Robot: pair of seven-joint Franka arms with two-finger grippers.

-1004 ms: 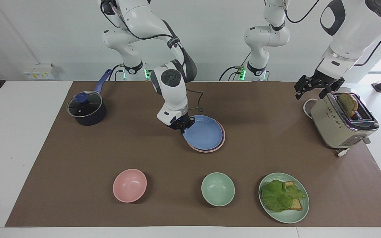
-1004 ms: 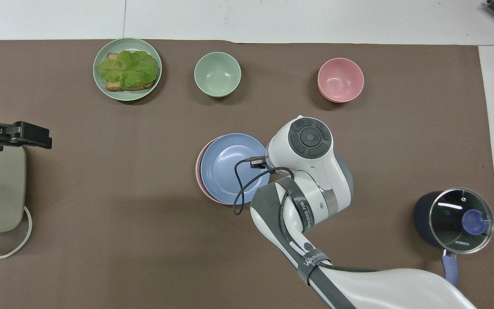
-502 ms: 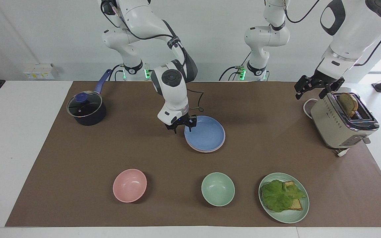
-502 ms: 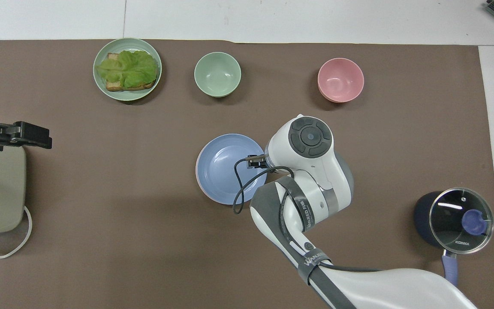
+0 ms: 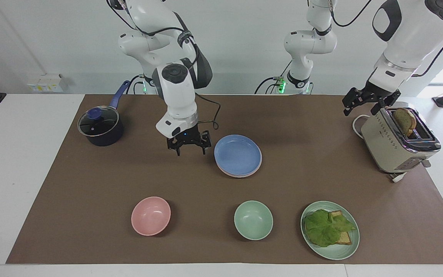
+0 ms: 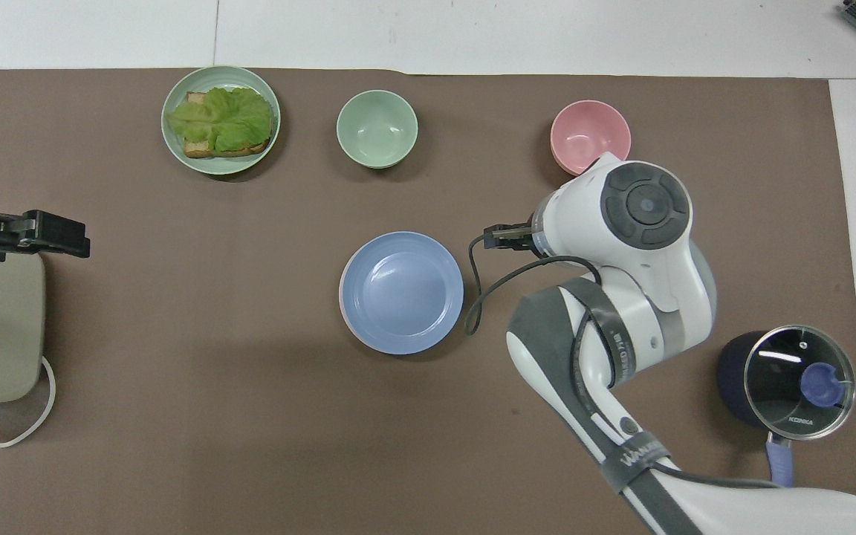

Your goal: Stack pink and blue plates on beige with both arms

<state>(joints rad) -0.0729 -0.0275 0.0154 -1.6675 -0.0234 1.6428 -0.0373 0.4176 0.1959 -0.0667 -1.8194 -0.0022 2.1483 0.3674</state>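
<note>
the blue plate (image 5: 238, 154) sits mid-mat atop the pink plate (image 5: 240, 175), right gripper (image 5: 189, 146) spread empty at its nine o'clock, left gripper (image 5: 363, 100) open above the toaster (image 5: 394, 144); a careless swing could nudge the stack askew.

On the surface (image 5: 306, 127) are two stacked plates, blue plate (image 5: 238, 154) on top, one green plate (image 5: 335, 252) holding a sandwich (image 5: 327, 227), two bowls, pink bowl (image 5: 150, 215) and green bowl (image 5: 253, 220), one pot (image 5: 100, 127) and one toaster (image 5: 396, 144).
</note>
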